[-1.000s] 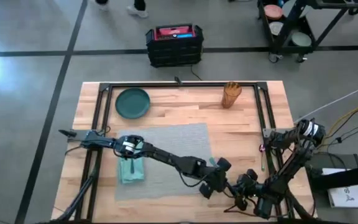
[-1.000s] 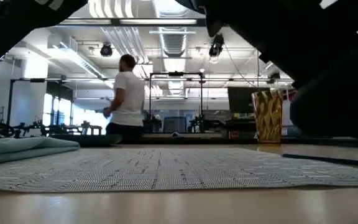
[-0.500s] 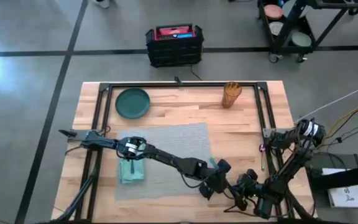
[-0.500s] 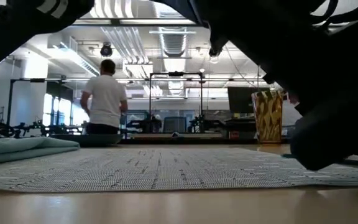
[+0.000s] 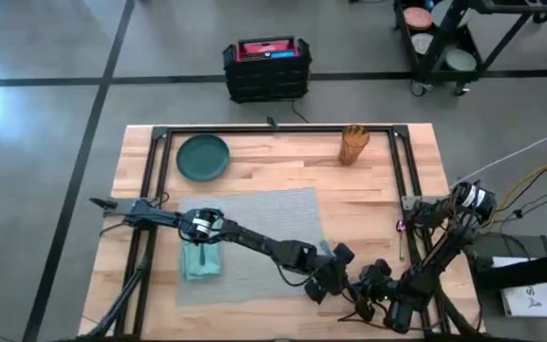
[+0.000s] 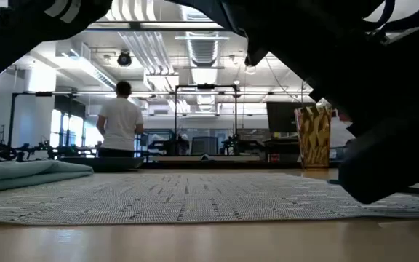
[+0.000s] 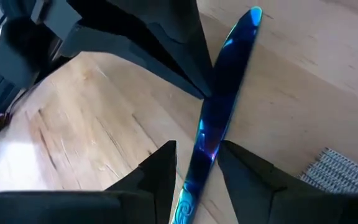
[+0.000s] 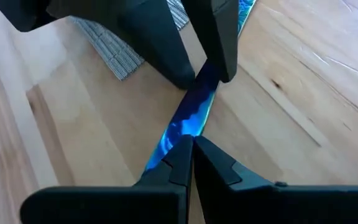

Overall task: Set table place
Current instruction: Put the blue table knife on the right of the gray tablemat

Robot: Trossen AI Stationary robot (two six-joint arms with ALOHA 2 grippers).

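Right claw [image 8: 188, 149] was pinched narrow on 1 end of a shiny blue utensil [image 8: 188, 121], fingers nearly touching around it. Left claw [image 7: 196, 165] faced it from the other side, fingers straddling the same utensil [image 7: 219, 106] with a small gap, so it looked only part closed, not clamped. Both claws [image 5: 354, 283] met low over the tabletop [image 5: 368, 199] just off the near right corner of the grey placemat [image 5: 264, 223].

Change over the last second: the claws moved slightly closer together and, in the low view, the dark arm mass dropped toward the tabletop. A person [image 6: 120, 124] in the room behind turned away.

Likely a handover in progress. Teal napkin [image 5: 200, 258] lay on the placemat's left; green plate [image 5: 202, 156] and gold cup [image 5: 353, 143] remained off it.
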